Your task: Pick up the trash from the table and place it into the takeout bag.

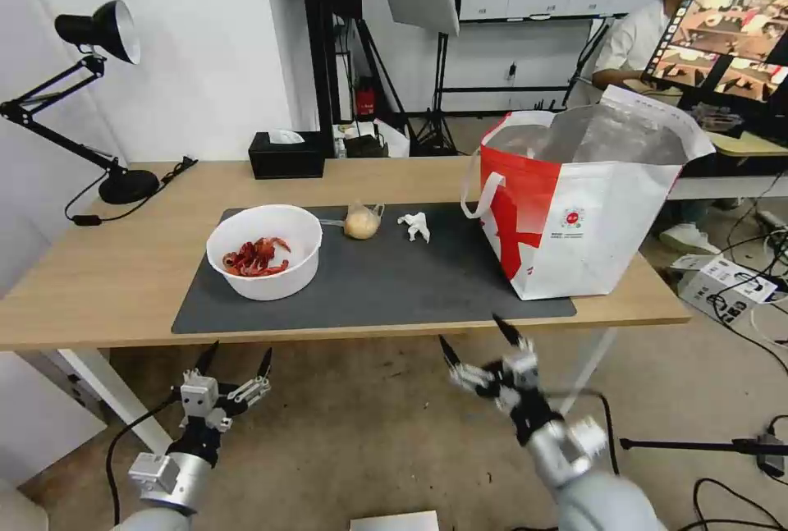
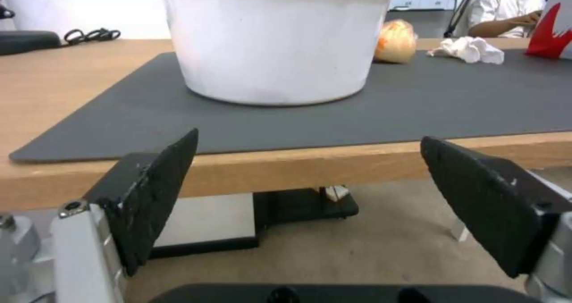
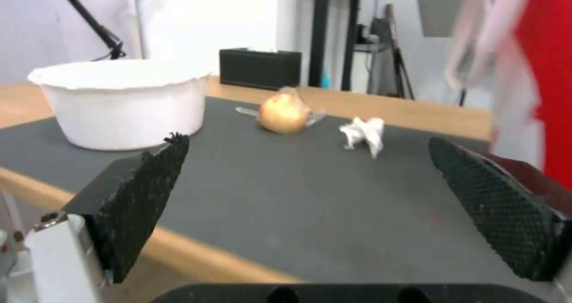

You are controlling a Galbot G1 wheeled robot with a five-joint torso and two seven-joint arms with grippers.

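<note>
Head view: we see the table (image 1: 98, 276) with the dark grey mat (image 1: 386, 285) on it. On the mat sit the white bowl (image 1: 264, 252) holding red crayfish shells (image 1: 254, 257), the small clear bag (image 1: 362, 222) with a yellowish lump near the mat's far edge, and the crumpled tissue (image 1: 415, 226) just beside that bag. The takeout bag (image 1: 574, 211) stands upright at the right end of the table, mouth open, foil lining showing, partly on the mat. A black tissue box (image 1: 286, 155) sits at the table's far edge and a desk lamp (image 1: 90, 96) on the far left. The left gripper (image 1: 235, 360) hangs below the table's near edge, in front of the bowl, fingers apart, empty. The right gripper (image 1: 473, 332) sits just below the near edge, in front of the mat between tissue and takeout bag, fingers spread, empty.

Left wrist view: we see the left gripper (image 2: 310, 182) with both pads wide apart, nothing between them, level with the table edge. The bowl (image 2: 274, 44) is straight ahead on the mat (image 2: 357, 111); the clear bag (image 2: 395, 41) and tissue (image 2: 468, 50) lie beyond it.

Right wrist view: we see the right gripper (image 3: 310, 182) with pads wide apart, empty, over the table's near edge. Ahead lie the bowl (image 3: 122, 102), clear bag (image 3: 283, 113) and tissue (image 3: 362, 133), apart from one another, with the takeout bag (image 3: 536, 79) close by at one side.
</note>
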